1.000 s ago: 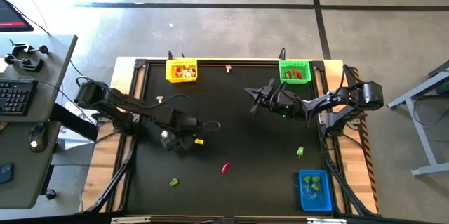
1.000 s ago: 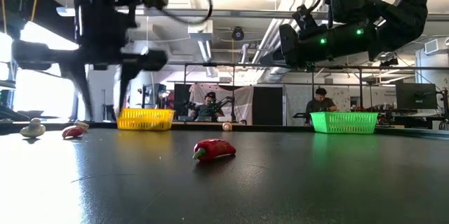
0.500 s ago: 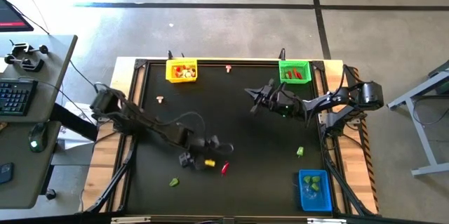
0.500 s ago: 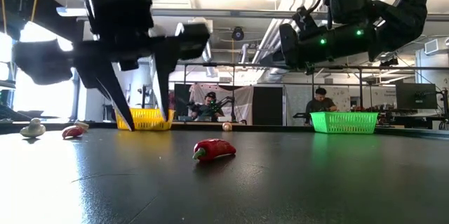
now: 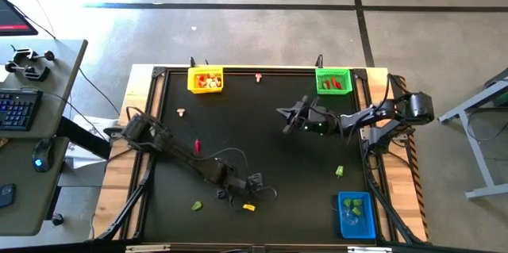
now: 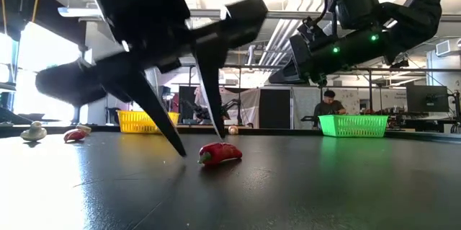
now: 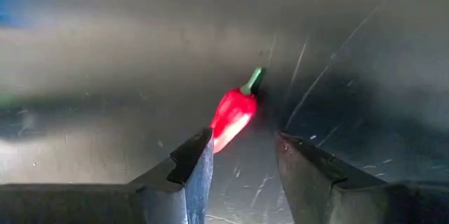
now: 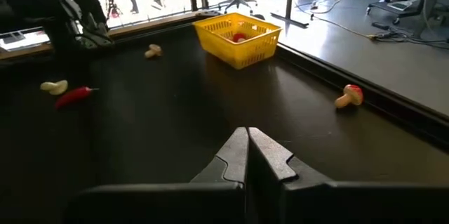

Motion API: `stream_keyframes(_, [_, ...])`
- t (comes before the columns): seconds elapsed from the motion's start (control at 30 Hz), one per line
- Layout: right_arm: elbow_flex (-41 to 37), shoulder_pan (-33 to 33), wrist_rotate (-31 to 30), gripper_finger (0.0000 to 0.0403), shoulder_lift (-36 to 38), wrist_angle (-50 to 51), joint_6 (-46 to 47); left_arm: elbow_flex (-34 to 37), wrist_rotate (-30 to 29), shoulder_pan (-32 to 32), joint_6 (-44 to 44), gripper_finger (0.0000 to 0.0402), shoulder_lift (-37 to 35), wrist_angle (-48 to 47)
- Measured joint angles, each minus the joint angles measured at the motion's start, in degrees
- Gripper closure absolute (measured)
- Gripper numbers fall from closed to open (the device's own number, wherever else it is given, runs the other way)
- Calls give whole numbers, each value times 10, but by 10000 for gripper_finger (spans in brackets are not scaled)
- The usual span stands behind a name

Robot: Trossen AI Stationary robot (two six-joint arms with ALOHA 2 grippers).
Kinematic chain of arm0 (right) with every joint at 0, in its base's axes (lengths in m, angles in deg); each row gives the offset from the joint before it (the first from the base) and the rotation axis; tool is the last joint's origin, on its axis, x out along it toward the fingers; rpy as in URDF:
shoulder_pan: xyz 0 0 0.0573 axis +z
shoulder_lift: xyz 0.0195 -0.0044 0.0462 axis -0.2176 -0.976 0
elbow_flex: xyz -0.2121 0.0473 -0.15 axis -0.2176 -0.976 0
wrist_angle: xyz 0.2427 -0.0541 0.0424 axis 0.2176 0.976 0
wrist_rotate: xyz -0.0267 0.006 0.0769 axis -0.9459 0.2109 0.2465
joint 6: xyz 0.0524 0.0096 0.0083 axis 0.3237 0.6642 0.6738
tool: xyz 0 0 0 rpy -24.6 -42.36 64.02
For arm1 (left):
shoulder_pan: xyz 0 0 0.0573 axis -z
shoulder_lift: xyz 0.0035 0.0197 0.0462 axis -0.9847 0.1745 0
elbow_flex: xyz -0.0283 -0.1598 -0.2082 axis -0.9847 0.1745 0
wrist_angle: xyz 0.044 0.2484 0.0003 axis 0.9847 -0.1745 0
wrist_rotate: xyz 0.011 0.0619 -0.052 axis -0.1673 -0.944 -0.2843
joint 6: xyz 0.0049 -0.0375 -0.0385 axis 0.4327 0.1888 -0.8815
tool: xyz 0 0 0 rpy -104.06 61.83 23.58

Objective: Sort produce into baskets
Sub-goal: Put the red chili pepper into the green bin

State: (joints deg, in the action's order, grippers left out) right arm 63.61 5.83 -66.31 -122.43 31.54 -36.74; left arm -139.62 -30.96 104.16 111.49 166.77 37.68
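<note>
Lining up on the small glossy red toy chilli with a green stem (image 7: 234, 112), the left gripper (image 6: 196, 143) stands with its two dark tapered fingers apart, tips down near the tabletop. The chilli lies just past the fingertips and partly between them, closer to one finger (image 7: 196, 161), not yet touched as far as the pictures tell.

To do this step well, the gripper probably wants to centre over the fat middle of the chilli before closing, since the hard, smooth plastic body tapers and could squirt out sideways on the slick black matte table (image 5: 278, 150). A low, square approach across the narrow width looks safest.

From the chilli, the yellow plastic mesh basket (image 5: 205, 79) sits at the far edge with red and cream pieces already in it, well apart, and the green mesh basket (image 5: 332, 80) sits far off at the other far corner. The right gripper (image 5: 287, 115) hangs above the table between chilli and green basket, fingers pressed together, empty.
</note>
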Motion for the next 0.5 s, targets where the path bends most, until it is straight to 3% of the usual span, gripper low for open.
stream_keyframes(0.27, [0,13,0,403,0,0,14,-16,-9,-2,57,264,18,2])
stream_keyframes(0.5, [0,16,0,403,0,0,14,-16,-10,-2,88,296,20,23])
